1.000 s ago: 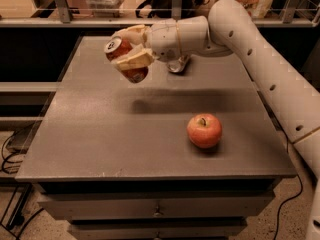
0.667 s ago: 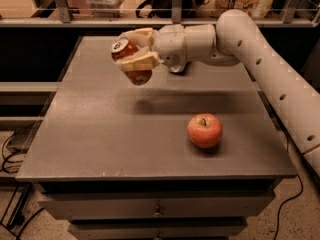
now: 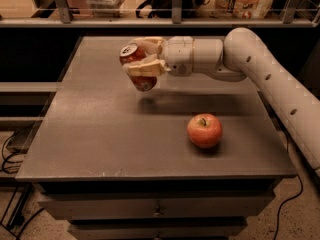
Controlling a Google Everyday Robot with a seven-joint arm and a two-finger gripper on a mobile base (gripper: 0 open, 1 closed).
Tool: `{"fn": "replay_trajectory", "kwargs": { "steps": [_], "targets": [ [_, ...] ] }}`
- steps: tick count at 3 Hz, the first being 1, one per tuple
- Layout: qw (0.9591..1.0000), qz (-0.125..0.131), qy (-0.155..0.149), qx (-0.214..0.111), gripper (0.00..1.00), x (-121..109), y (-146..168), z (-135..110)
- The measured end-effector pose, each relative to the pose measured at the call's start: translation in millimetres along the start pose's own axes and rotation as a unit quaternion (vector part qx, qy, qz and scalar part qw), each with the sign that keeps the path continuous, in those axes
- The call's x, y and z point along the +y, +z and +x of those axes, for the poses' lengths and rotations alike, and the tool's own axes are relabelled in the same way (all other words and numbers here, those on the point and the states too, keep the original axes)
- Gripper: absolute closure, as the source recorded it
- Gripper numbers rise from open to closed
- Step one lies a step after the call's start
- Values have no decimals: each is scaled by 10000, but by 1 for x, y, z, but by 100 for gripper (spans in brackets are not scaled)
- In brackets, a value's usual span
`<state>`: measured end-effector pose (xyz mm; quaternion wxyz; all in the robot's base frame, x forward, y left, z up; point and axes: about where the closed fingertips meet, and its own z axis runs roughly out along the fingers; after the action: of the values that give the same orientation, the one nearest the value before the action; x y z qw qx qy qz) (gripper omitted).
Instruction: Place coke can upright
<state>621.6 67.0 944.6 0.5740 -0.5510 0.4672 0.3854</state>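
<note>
The coke can point(image 3: 138, 66), red-orange with a silver top, hangs in my gripper point(image 3: 142, 57) a little above the grey table point(image 3: 100, 134). It is close to upright, its top tilted to the left. The cream fingers point(image 3: 145, 69) are closed across the can's middle. The white arm point(image 3: 260, 74) reaches in from the right. The gripper is over the far middle of the table, and the can's shadow lies just below it.
A red apple point(image 3: 204, 130) sits on the table to the right front of the can. A shelf rail point(image 3: 160, 21) with bags and boxes runs behind the table. Cables point(image 3: 10, 149) lie on the floor at the left.
The gripper with the can has moved a little to the right, and the can has turned nearer to upright. The apple has not moved.
</note>
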Motion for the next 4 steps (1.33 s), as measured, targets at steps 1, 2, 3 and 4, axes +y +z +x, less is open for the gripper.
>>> {"fn": "replay_trajectory", "kwargs": {
  "steps": [1, 2, 3, 4],
  "targets": [
    [9998, 142, 127, -85, 100, 1, -7, 7],
    [9992, 252, 248, -188, 82, 3, -12, 16],
    [9991, 304, 211, -228, 59, 7, -15, 23],
    [9986, 407, 97, -310, 36, 10, -21, 28]
  ]
}}
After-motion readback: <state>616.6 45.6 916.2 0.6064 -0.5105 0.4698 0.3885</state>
